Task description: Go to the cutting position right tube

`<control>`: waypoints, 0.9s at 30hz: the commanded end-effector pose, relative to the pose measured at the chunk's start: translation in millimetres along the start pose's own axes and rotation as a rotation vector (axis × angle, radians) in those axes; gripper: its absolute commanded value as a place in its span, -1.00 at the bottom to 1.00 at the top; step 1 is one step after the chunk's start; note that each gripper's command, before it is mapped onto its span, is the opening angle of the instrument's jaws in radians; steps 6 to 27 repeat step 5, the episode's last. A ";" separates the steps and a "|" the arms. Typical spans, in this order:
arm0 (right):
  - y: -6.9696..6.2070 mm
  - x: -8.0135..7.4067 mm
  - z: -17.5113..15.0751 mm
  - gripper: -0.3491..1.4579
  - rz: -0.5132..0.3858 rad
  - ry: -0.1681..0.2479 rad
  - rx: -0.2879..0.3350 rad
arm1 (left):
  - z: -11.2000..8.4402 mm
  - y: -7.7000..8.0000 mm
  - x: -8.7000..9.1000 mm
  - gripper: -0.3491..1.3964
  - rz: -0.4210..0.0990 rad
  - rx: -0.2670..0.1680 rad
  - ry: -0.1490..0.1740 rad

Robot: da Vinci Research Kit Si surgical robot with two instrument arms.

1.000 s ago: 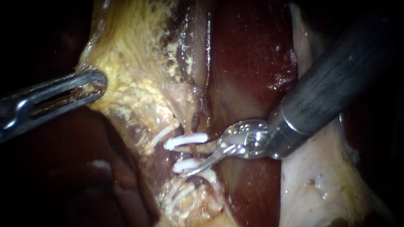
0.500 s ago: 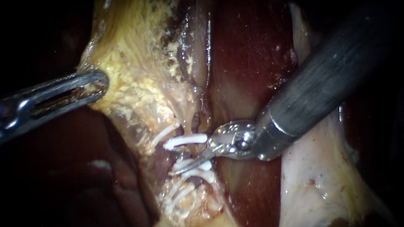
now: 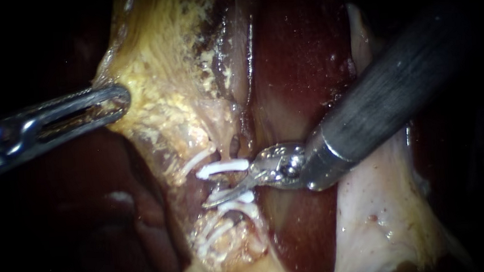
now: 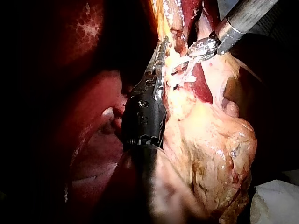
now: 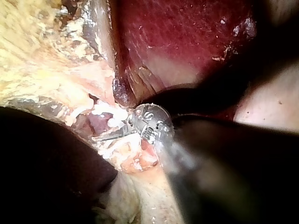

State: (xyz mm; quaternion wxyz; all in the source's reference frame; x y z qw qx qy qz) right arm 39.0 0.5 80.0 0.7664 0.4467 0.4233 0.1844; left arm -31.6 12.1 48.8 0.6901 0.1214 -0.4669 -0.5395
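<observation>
Two white clips, the upper clip [image 3: 222, 167] and the lower clip [image 3: 240, 198], sit on a thin pale tube [image 3: 230, 151] at the centre of the endoscope view. My right instrument [image 3: 212, 192] comes in from the upper right. Its slim blades are open and straddle the tube between those two clips. In the right wrist view the blades [image 5: 110, 136] lie beside the white clips [image 5: 110, 112]. My left instrument [image 3: 109, 103] is shut on the yellowish gallbladder [image 3: 158, 73] edge and holds it to the left. The left wrist view shows its jaws [image 4: 159, 55] lying along that tissue.
Dark red liver [image 3: 299, 63] lies behind the tube and under the right shaft. Pale fatty tissue [image 3: 384, 223] fills the lower right. More white clips [image 3: 215, 234] sit lower on the stalk. A white gauze corner [image 4: 275, 205] shows beside the gallbladder in the left wrist view.
My right instrument has slid left, so its blades now reach further across the tube between the two clips. The left instrument has held still.
</observation>
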 end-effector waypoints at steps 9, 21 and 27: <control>0.0 0.0 0.0 0.09 -0.001 0.000 0.001 | 0.0 0.0 0.0 -1.00 0.000 0.001 0.000; 0.0 0.0 0.0 0.09 -0.001 0.000 0.001 | 0.0 0.0 0.0 -1.00 0.000 0.001 0.000; 0.0 0.0 0.0 0.09 -0.001 0.000 0.001 | 0.0 0.0 0.0 -1.00 0.000 0.001 0.000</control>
